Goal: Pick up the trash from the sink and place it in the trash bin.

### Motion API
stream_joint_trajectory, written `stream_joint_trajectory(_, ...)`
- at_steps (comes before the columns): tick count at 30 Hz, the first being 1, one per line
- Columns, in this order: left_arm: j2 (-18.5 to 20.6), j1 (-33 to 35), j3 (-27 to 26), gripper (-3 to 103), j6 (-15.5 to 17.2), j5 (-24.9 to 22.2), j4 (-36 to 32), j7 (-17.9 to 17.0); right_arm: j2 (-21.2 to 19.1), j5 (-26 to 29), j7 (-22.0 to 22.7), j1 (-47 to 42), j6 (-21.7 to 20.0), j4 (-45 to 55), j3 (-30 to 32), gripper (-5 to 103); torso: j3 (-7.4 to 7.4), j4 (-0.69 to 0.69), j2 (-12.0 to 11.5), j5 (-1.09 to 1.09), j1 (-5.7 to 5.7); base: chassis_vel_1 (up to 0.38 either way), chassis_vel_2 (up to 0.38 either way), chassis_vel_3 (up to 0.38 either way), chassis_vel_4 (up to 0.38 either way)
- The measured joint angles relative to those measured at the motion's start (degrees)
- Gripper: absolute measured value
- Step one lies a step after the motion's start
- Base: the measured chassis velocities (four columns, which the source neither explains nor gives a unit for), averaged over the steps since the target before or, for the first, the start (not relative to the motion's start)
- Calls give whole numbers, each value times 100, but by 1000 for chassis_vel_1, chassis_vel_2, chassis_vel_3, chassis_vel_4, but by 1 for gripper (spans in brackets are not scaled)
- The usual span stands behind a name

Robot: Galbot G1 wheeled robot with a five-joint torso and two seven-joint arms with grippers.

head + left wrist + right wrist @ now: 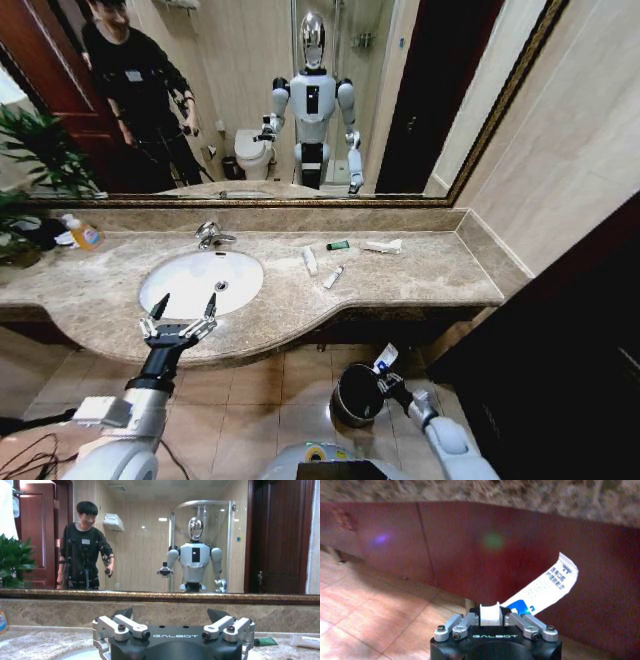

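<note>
Right gripper (388, 372) down low past the front edge of the countertop (400, 280), clenched on a white tube with blue print (543, 588) — tube sticking up and out from between the fingers, directly over the trash bin (356, 395) on the tiled floor. In the right wrist view, tube pinched at its cap end, dark red cabinet front behind it.

Left gripper (178, 318) spread wide, holding nothing, poised at the front edge of the countertop just before the sink (200, 283). Basin itself bare and white beneath the faucet (209, 236).

On the countertop right of the sink: two small white tubes (310, 262) side by side near the middle, a tiny dark-green piece (338, 245) and a white flat wrapper (382, 246) toward the back edge. Orange-liquid soap bottle (84, 234) at the back left corner.
</note>
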Motion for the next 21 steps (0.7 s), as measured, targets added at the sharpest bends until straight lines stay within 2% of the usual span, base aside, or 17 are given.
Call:
stream_joint_trajectory(3, 0, 0, 0, 100, 0, 0, 0, 0, 130, -155, 141, 120, 40, -290, 42, 21, 0, 0, 0, 2, 0, 0, 0, 0, 0)
stream_joint_trajectory(4, 1, 0, 0, 100, 0, 0, 0, 0, 180, -238, 202, 166, 41, -395, 57, 18, 0, 0, 0, 3, 0, 0, 0, 0, 0)
stream_joint_trajectory(7, 0, 0, 0, 100, 0, 0, 0, 0, 206, -261, 222, 169, -29, -423, 58, 21, 0, 0, 0, 2, 0, 0, 0, 0, 0)
stream_joint_trajectory(8, 1, 0, 0, 100, 0, 0, 0, 0, 206, -260, 218, 147, -70, -410, 51, 32, 0, 0, 0, 1, 0, 0, 0, 0, 0)
stream_joint_trajectory(10, 0, 0, 0, 100, 0, 0, 0, 0, 206, -259, 215, 126, -80, -396, 45, 32, 0, 0, 0, 1, 0, 0, 0, 0, 0)
stream_joint_trajectory(12, 0, 0, 0, 100, 0, 0, 0, 0, 214, -273, 217, 87, -85, -364, 41, 42, 0, 0, 0, 1, 0, 0, 0, 0, 0)
stream_joint_trajectory(13, 0, 0, 0, 100, 0, 0, 0, 0, 214, -273, 217, 87, -85, -364, 41, 42, 0, 0, 0, 1, 0, 0, 0, 0, 0)
stream_joint_trajectory(16, 0, 0, 0, 100, 0, 0, 0, 0, 240, -265, 340, 31, -26, -344, 32, 59, 0, 0, 0, 2, 0, 0, 0, 0, 0)
stream_joint_trajectory(17, 0, 0, 0, 100, 0, 0, 0, 0, 240, -265, 340, 31, -26, -344, 32, 59, 0, 0, 0, 2, 0, 0, 0, 0, 0)
stream_joint_trajectory(19, 1, 0, 0, 100, 0, 0, 0, 0, 229, -222, 379, -19, -46, -222, 32, 69, 0, 0, 0, 3, 0, 0, 0, 0, 0)
stream_joint_trajectory(20, 1, 0, 0, 100, 0, 0, 0, 0, 229, -222, 379, -19, -46, -222, 32, 69, 0, 0, 0, 3, 0, 0, 0, 0, 0)
stream_joint_trajectory(21, 1, 0, 0, 100, 0, 0, 0, 0, 187, -185, 380, -70, -104, -89, 32, 75, 0, 0, 0, 2, 0, 0, 0, 0, 0)
